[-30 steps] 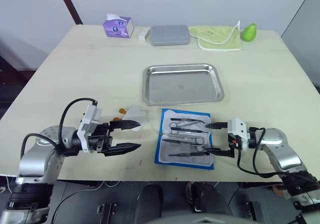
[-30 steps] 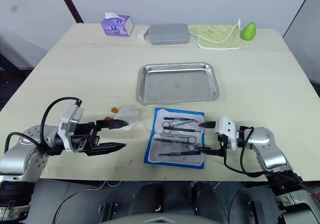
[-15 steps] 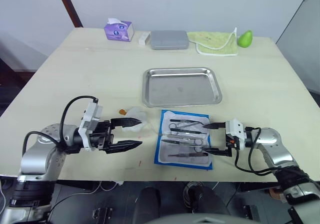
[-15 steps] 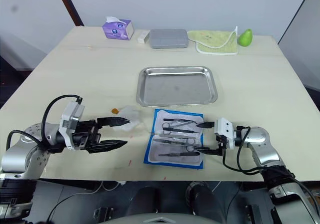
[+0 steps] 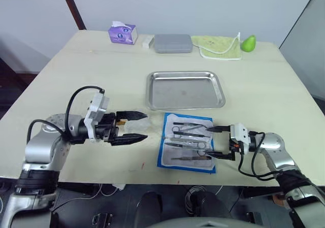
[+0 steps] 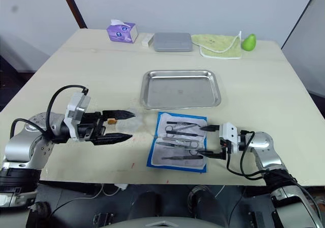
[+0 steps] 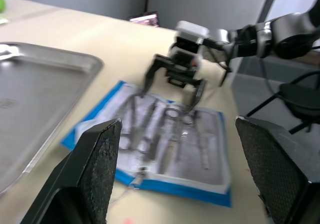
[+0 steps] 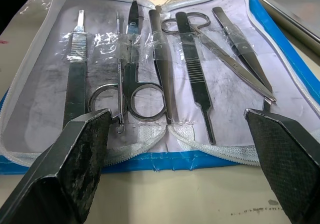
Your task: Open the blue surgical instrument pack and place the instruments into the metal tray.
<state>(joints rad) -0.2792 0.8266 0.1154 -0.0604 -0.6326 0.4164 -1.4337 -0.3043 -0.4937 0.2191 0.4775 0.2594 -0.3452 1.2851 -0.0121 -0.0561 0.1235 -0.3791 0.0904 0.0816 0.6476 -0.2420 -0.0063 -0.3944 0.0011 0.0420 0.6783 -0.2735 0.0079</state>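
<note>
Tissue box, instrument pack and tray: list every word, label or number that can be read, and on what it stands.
No text can be read.
Purple tissue box: a printed pattern, too small to read.
Blue surgical instrument pack, lying open: no lettering on lining or instruments.
Metal tray: a faint mark at its centre, illegible.

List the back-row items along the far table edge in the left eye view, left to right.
Purple tissue box → small white block → grey hard case → green cloth → green pear-shaped object.
</note>
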